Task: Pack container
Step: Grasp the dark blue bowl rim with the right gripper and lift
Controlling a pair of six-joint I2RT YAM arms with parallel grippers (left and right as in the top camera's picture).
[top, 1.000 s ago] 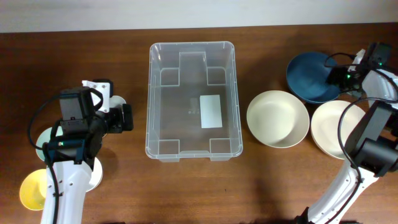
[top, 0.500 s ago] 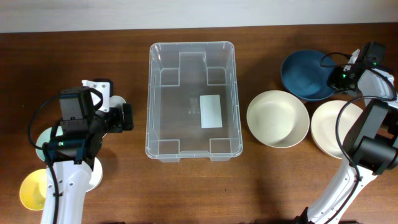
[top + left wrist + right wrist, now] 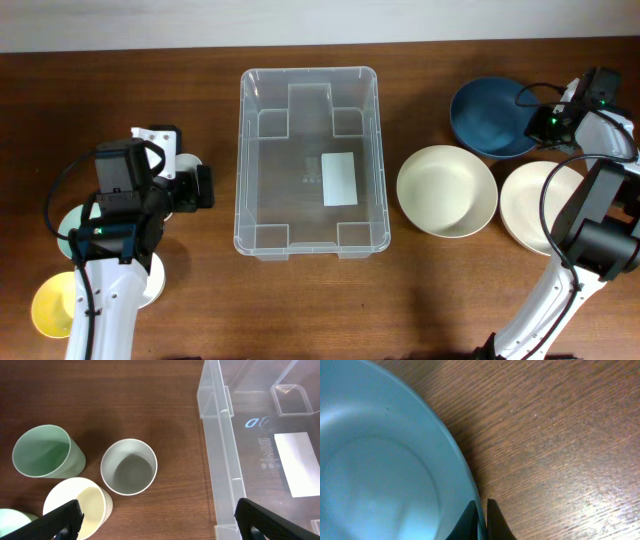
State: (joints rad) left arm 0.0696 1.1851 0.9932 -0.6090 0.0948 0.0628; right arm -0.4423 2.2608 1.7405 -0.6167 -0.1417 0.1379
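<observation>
Desk (image 3: 200, 300): container (image 3: 308, 72) was noted at its centre, empty and open-topped. Blue bowl (image 3: 490, 120) was seen far right, well apart from it, its rim clamped by the right gripper (image 3: 481, 517). Judged: the bowl should be lifted level, carried clear of the cream bowl (image 3: 447, 190), and lowered flat inside. Left gripper (image 3: 160, 520) was held wide open, empty, over the grey cup (image 3: 129, 467).

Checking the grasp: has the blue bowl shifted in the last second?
Yes. The blue bowl slid slightly left, toward the container.
</observation>
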